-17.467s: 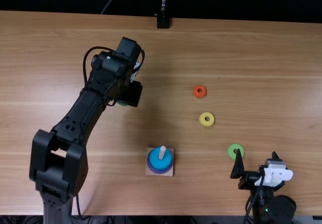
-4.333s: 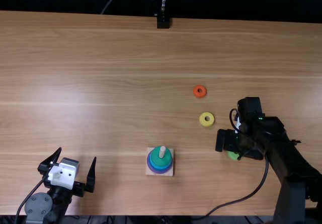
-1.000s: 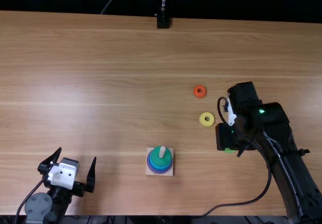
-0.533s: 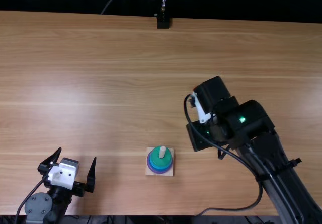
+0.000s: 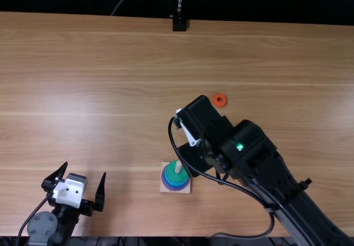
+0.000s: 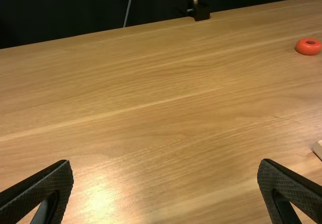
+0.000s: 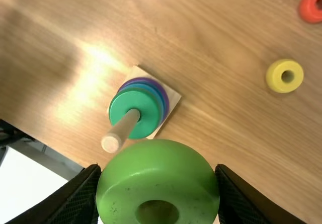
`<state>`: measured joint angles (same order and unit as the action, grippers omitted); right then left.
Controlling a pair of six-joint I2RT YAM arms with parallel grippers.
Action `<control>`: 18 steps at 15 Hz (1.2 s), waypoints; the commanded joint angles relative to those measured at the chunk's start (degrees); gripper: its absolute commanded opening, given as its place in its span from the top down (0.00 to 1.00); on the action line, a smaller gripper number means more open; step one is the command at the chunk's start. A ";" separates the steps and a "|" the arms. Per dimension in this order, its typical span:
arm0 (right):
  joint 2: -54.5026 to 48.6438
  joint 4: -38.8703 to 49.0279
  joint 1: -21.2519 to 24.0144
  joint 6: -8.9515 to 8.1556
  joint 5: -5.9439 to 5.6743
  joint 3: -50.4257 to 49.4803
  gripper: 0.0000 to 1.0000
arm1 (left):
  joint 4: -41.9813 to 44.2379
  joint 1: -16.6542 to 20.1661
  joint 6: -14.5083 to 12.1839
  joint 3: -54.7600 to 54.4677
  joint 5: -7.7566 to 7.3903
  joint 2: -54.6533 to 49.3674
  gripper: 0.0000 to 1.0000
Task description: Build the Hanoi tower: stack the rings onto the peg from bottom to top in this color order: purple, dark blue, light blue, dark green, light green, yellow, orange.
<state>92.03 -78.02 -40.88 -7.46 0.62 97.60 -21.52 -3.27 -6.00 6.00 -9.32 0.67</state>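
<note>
And here's the right gripper [image 5: 194,158], just beside the peg [image 5: 178,167], on its right-arm side, fingers closed on the light green ring [image 7: 156,163], one on either side of it. There's a gap between that ring and the stack, with the peg's bare tip standing up above the top ring. The stack: dark green ring [image 7: 121,105] on top, blue below it, purple ring [image 7: 146,73] at the bottom, all round the peg on the wooden base [image 7: 174,99]. Further out from the peg, toward the right arm's side, lies the yellow ring [image 7: 274,76], flat on the table [image 5: 99,63]; the orange ring [image 5: 214,100] lies farther from the peg, beyond it and to the right. Over to the peg's left, well apart and near the close edge, the left gripper [image 5: 84,168] has its fingers spread wide, nothing between them. A black stand [image 5: 179,24] sits at the far edge, beyond the peg. The count: two grippers, one peg, one base, one ring held, two loose on the table, at least three stacked; whether the blue is one ring or two, can't tell.
</note>
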 commanded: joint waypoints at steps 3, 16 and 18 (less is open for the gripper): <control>2.72 0.01 -1.83 -0.34 0.01 1.10 1.00 | -4.53 0.37 -0.86 -6.00 -0.59 -0.67 0.00; 7.02 0.54 -6.67 -3.19 -0.10 2.51 1.00 | -4.53 0.37 -0.86 -6.00 -0.59 -0.67 0.00; 7.55 0.54 -6.67 -3.19 -0.10 2.42 1.00 | -4.53 0.37 -0.86 -6.00 -0.59 -0.67 0.00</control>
<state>98.74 -77.36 -46.89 -10.24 0.38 98.32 -21.54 -3.27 -6.02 6.00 -9.30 0.67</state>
